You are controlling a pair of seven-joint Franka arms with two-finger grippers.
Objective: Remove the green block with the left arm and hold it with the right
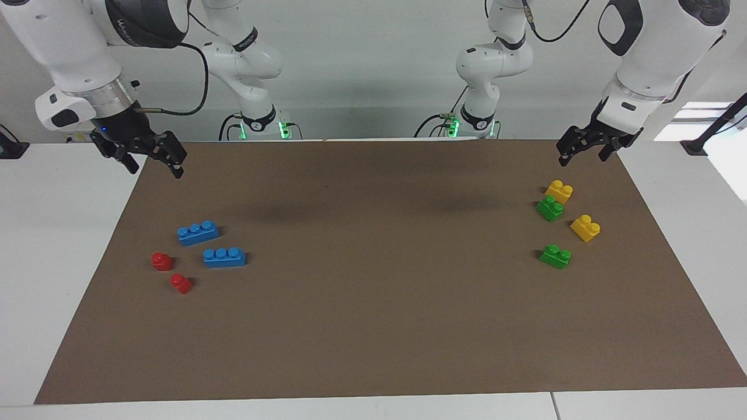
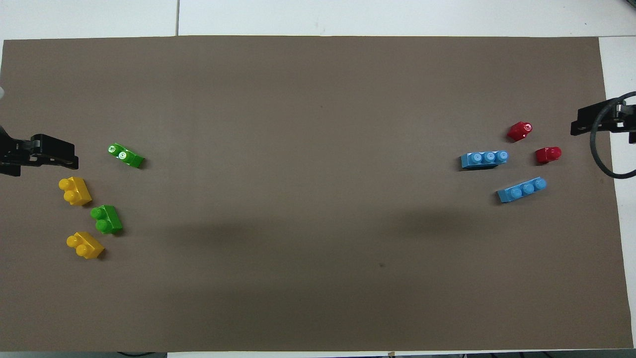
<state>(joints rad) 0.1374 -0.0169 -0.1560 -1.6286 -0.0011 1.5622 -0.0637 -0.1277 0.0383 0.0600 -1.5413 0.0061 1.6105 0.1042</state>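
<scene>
The left pincer [image 1: 590,149], fingers spread wide, hangs high to one side of 2 green blocks [image 1: 550,208] [image 1: 555,256]; it should descend squarely. The right pincer [image 1: 153,156] waits, also wide.

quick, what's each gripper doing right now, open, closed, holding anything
Left gripper: open, holding nothing, up over the mat's edge near the yellow and green bricks.
Right gripper: open, holding nothing, over its mat corner.

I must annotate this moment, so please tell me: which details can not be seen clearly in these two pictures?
- Left hand: overhead view, the picture's edge cuts off everything but its black tips.
- Right hand: overhead view, likewise cut off; a cable crosses it.
- Two small bright green plastic two-stud bricks: both views, which one the task means is not shown.
</scene>
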